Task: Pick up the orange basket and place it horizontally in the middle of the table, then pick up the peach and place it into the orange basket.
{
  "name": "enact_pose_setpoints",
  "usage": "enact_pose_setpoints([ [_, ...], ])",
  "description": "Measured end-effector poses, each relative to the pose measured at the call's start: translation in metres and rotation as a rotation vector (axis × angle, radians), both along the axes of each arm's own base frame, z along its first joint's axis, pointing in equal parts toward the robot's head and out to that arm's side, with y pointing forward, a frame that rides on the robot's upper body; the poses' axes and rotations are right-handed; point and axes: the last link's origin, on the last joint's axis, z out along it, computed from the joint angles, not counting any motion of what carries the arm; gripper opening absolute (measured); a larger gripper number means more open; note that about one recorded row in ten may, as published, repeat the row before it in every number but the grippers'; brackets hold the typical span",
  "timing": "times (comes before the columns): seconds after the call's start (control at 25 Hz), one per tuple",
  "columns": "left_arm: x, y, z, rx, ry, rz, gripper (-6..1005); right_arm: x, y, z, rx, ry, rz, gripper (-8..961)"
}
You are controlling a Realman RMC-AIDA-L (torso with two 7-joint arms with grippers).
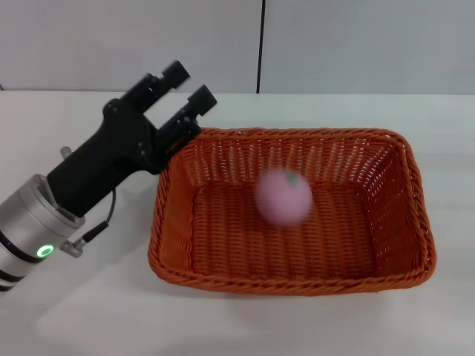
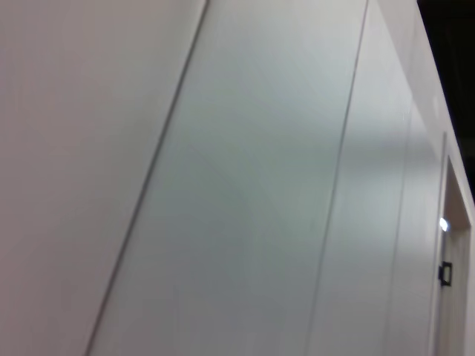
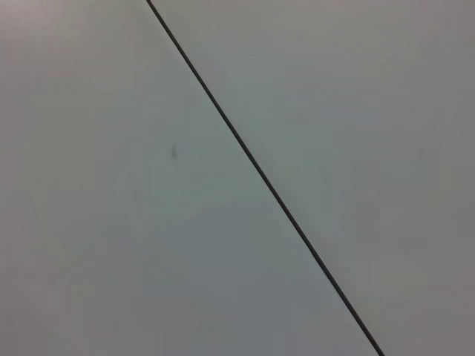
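Black and boxy, the left gripper [image 1: 189, 84] reaches in from the left side of the head view, its two fingers [image 1: 176, 73] spread apart with nothing between them, tips raised at the far left corner of the basket. Behind it runs one arm: a black forearm section joined to a silver cuff with a single green ring light [image 1: 46, 251]. One orange basket [image 1: 177, 261], woven with a braided rim and sloping openwork sides, sits lengthwise across the middle of the white table [image 1: 74, 319], just beside the gripper. One peach [image 1: 283, 196], pale pink with a small green spot on top, appears inside the basket over its floor, blurred; whether it touches the bottom cannot be told. The right gripper is not seen anywhere. Both wrist views show pale wall panels [image 3: 111, 222] with thin dark seams, one seam in the right wrist view.
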Motion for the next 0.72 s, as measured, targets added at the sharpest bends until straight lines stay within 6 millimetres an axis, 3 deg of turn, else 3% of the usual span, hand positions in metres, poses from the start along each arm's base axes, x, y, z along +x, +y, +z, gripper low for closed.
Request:
enact_pose_setpoints([
  [0.16, -0.012, 0.001, 0.013, 0.086, -0.042, 0.081, 612, 0.000, 0.000, 0.000, 0.001, 0.000, 0.000, 617],
  [0.4, -0.054, -0.007, 0.056, 0.363, -0.156, 0.333, 862, 0.004, -0.003, 0.005, 0.038, 0.015, -0.020, 617],
  [0.6, -0.088, -0.026, 0.086, 0.586, -0.232, 0.520, 861, 0.013, -0.012, 0.009, 0.095, 0.054, -0.062, 617],
  [0.72, -0.095, -0.031, 0.092, 0.627, -0.248, 0.555, 860, 0.019, -0.017, 0.011, 0.131, 0.087, -0.092, 617],
])
